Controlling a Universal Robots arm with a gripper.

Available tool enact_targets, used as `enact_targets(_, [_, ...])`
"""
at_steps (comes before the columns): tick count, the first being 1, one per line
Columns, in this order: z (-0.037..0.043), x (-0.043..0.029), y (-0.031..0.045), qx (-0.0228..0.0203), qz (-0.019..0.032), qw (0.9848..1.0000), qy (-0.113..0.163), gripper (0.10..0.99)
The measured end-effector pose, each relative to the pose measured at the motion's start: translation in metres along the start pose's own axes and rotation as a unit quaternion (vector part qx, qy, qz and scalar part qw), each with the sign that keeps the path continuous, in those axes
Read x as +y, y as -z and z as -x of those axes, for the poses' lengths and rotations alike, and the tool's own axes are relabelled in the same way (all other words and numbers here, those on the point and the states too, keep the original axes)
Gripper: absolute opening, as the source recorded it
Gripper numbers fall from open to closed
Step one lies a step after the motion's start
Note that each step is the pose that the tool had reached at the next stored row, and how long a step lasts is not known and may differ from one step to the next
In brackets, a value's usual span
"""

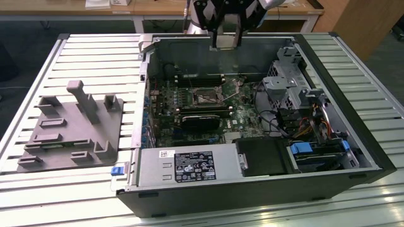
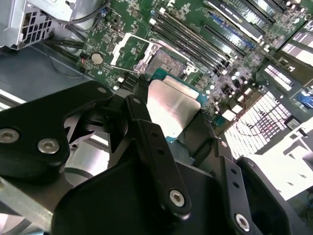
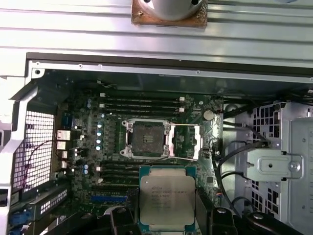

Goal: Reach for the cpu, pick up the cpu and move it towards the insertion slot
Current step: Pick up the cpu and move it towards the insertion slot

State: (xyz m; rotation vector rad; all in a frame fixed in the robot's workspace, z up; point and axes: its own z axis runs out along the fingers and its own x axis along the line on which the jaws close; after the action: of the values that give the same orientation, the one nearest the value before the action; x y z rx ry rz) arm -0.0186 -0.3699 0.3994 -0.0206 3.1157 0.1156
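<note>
Already the black gripper (image 2: 171,132) is clamping the flat silvery square cpu (image 3: 167,199) by its edges above the dark metal-framed insertion slot (image 3: 146,138). Being light, stiff and probably fragile underneath, it is best held by the rim.

Arm: in the exterior view, cut off by the upper frame edge above the gripper (image 1: 226,28)
Cpu (image 3: 167,200): lower edge hidden behind black finger parts in the first wrist view; near half covered by a black finger (image 2: 151,147) in the second wrist view
Cpu in the exterior view: a pale plate (image 1: 226,40) below the gripper, too small to tell apart
Insertion slot (image 1: 206,98): contacts too small to make out in the exterior view
Grey fixture (image 1: 69,132): recess contents too small to tell
</note>
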Motion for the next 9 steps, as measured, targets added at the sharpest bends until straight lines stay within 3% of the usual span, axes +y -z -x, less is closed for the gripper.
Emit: enact_targets(9, [-0.0002, 0.0094, -0.0171, -0.0005, -0.0065, 0.9999, -0.009, 0.541])
